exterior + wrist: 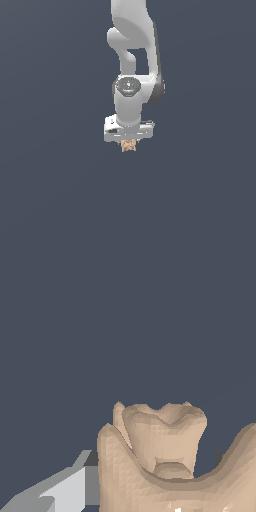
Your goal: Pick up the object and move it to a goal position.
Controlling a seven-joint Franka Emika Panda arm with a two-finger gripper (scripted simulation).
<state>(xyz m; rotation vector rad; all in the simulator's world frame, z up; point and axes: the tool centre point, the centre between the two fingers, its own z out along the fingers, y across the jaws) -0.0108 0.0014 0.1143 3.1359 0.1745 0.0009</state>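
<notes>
From the exterior view, the white arm hangs over plain dark grey-blue ground, the tan object directly under its gripper. In the wrist view the object looms close, one pale finger touching it; seemingly clenched on it. No writing visible.

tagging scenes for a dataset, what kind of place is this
A bare simulator scene, not a real room: flat dark grey-blue all around with no walls or furniture, a white arm rendered smooth, and a blocky tan object at its gripper. The wrist view shows the object's faceted, computer-drawn surface.
</notes>
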